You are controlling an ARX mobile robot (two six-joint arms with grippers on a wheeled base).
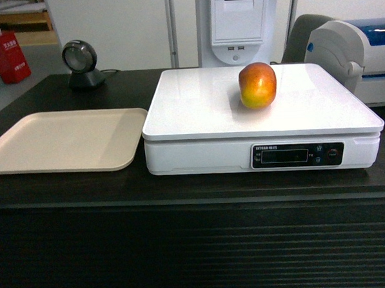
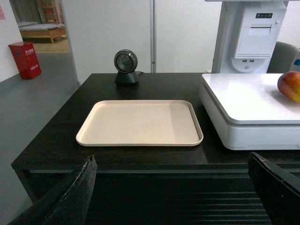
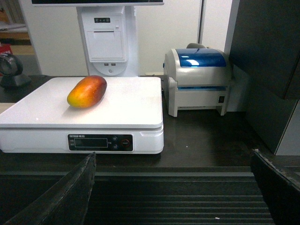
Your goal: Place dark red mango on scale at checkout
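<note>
One dark red mango [image 1: 257, 85] lies on its side near the back edge of the scale's [image 1: 197, 111] glossy white platter, free of any grip, so the placing looks done. Both grippers, left gripper [image 2: 173, 187] and right gripper [image 3: 173, 187], hang released and empty short of the checkout's [image 1: 198, 247] ribbed front, jaws spread wide, likely drawn clear to let the fruit weigh. Beside the scale sits a flat, round-cornered beige tray [image 1: 63, 141].

Scale [image 1: 262, 121] front panel, lower right of head frame — small white lettering left of display, too small to read. Red box [image 1: 6, 57], upper left — pale characters, illegible. No other text readable.
</note>
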